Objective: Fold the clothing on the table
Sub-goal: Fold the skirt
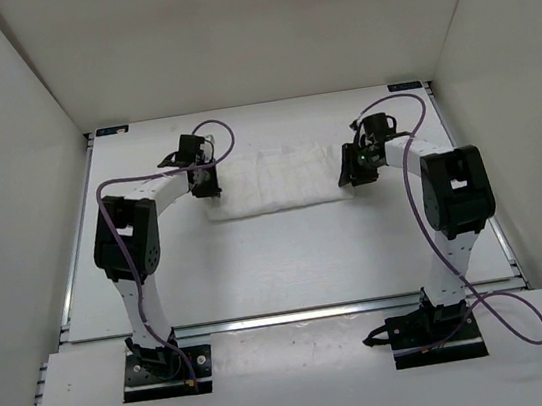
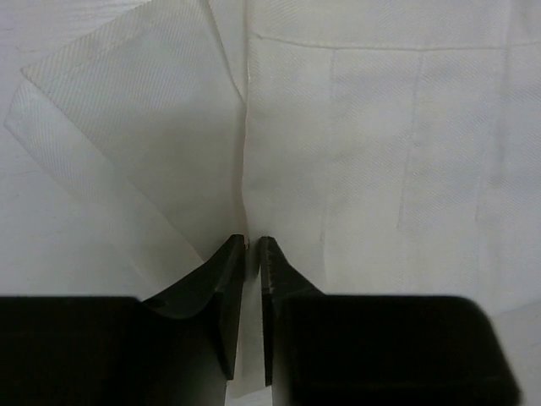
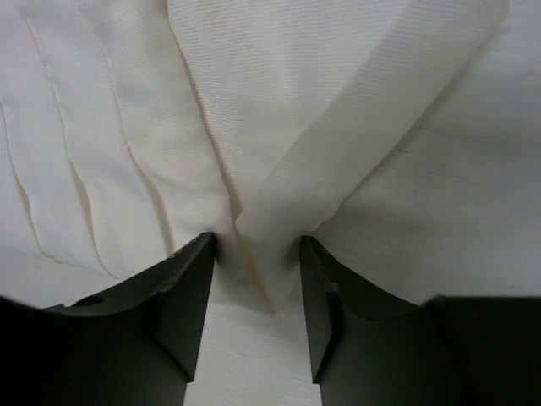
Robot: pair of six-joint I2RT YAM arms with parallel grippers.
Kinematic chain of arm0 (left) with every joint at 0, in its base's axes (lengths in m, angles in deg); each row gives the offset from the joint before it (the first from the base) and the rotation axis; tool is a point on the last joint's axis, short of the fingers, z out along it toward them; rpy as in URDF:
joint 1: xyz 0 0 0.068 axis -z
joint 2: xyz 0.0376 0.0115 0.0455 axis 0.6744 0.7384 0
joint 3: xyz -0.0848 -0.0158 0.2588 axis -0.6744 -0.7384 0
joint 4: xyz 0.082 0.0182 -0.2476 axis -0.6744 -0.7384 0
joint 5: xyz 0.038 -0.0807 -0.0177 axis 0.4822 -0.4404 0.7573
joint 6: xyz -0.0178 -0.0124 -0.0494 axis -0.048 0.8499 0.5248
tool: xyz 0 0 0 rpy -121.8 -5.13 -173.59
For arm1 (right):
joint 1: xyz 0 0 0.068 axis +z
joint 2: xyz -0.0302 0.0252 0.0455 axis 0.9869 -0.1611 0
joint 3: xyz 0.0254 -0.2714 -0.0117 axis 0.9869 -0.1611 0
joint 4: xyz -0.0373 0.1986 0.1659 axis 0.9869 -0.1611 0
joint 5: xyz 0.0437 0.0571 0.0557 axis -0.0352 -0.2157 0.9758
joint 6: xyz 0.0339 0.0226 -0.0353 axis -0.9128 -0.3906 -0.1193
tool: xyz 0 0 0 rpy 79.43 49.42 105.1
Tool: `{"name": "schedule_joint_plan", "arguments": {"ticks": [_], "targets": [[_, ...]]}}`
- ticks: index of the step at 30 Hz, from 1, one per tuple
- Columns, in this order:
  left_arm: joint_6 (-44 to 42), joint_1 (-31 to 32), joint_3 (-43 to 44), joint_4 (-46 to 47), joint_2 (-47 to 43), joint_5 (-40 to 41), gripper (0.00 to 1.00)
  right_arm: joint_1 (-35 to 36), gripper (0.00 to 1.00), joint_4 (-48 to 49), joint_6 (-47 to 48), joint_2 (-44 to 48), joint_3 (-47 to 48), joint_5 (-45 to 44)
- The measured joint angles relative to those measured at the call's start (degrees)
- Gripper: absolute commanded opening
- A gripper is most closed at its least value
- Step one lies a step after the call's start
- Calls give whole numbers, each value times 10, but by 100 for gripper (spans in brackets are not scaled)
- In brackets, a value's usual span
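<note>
item 1, the clothing [image 1: 273,182]: it is lying flat on the far half of the table [image 1: 260,265], stretched as a band from left to right between my 2 arms. pleat-like creases are running across it. no completed fold is showing, so i am judging the task to be at its opening step.

item 2, left gripper [image 2: 252,245]: it is sitting at the left end of the garment, jaws pressed almost together with only a thin slit between them. a narrow crease of cloth is running down into that slit, so i am reading this as a pinch on the edge of the fabric. a flap of cloth is lying at an angle to the left of the fingers [image 2: 226,275].

item 3, right gripper [image 3: 256,245]: it is sitting at the right end, jaws standing part way apart. a raised ridge of cloth is lying between the open fingers [image 3: 188,283], with puckers radiating from it. i am judging this a grip still closing, with no hold on the cloth yet.

item 4, reason for placement: i am closing 1 gripper on each end so that both ends can be lifted together and the garment carried over itself without skewing.

item 5, risk: the fabric is looking thin and soft. the right hold, once closed, is liable to slip, and an uneven lift is likely to leave a crooked fold.
</note>
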Motion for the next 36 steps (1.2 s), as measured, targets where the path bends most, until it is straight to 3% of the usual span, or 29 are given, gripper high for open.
{"name": "schedule_joint_plan", "arguments": {"ticks": [2,4,9,15,24,29,36], "targets": [[-2,0,9,-6,5,2,16,3,34,0,-1,-2,0,-2],[-4,1,18,-11,10,2,11,7,20,3,-2,-4,0,-2],[-5,4,35,-21,29,1,0,8,1,1,-9,-14,5,-3],[-5,10,76,-48,66,-13,0,2,0,-21,-6,-15,21,-20],[28,49,100,-44,87,-40,0,-2,0,-77,12,19,137,-4],[56,72,100,-26,93,-66,0,40,0,-66,8,53,168,45],[98,76,86,12,96,-115,0,137,0,-8,-15,75,138,109]]}}
